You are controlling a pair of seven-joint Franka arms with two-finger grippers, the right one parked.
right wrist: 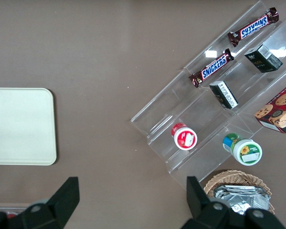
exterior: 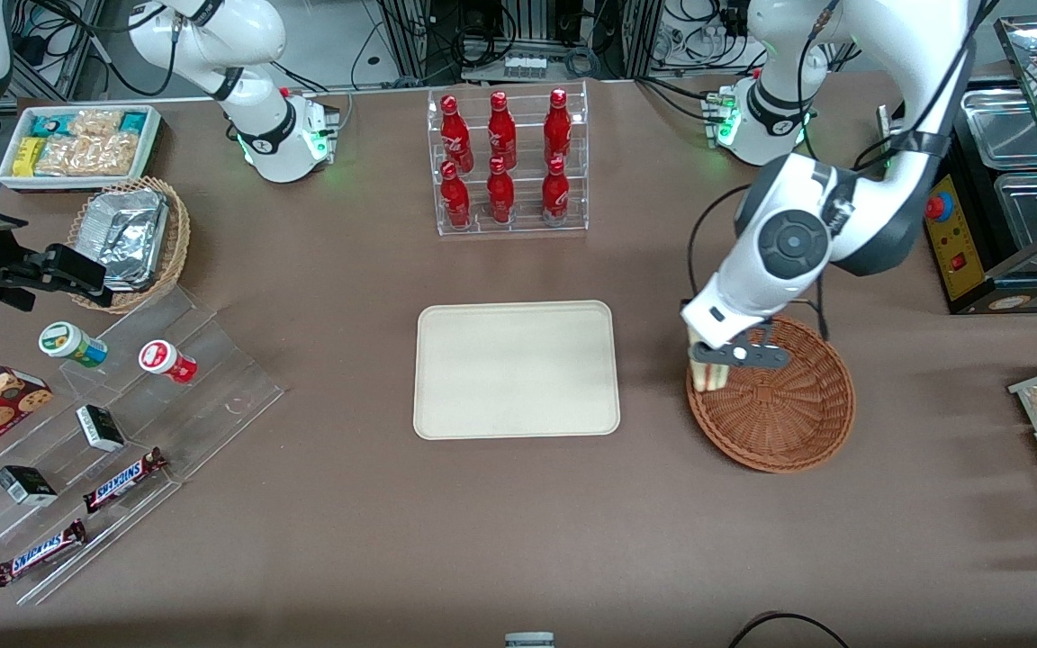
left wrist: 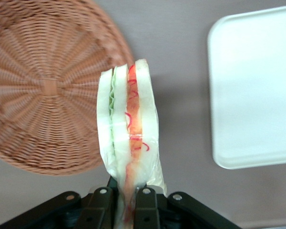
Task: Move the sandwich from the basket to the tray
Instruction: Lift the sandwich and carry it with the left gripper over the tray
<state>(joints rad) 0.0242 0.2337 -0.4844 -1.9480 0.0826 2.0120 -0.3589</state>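
Note:
My left gripper [exterior: 707, 358] is shut on the sandwich [exterior: 704, 369], a wrapped wedge of white bread with red and pale green filling [left wrist: 128, 124]. It holds the sandwich lifted over the rim of the reddish-brown wicker basket [exterior: 784, 409], at the edge nearest the tray. The basket [left wrist: 43, 90] holds nothing else that I can see. The cream-white tray [exterior: 517, 369] lies bare at the middle of the table, beside the basket; it also shows in the left wrist view [left wrist: 257, 90] and in the right wrist view [right wrist: 19, 125].
A clear rack of red bottles [exterior: 507, 160] stands farther from the front camera than the tray. A stepped acrylic stand with snack bars and cups [exterior: 104, 432], a tan basket with foil containers [exterior: 130, 236] and a white bin of snacks [exterior: 79, 144] lie toward the parked arm's end.

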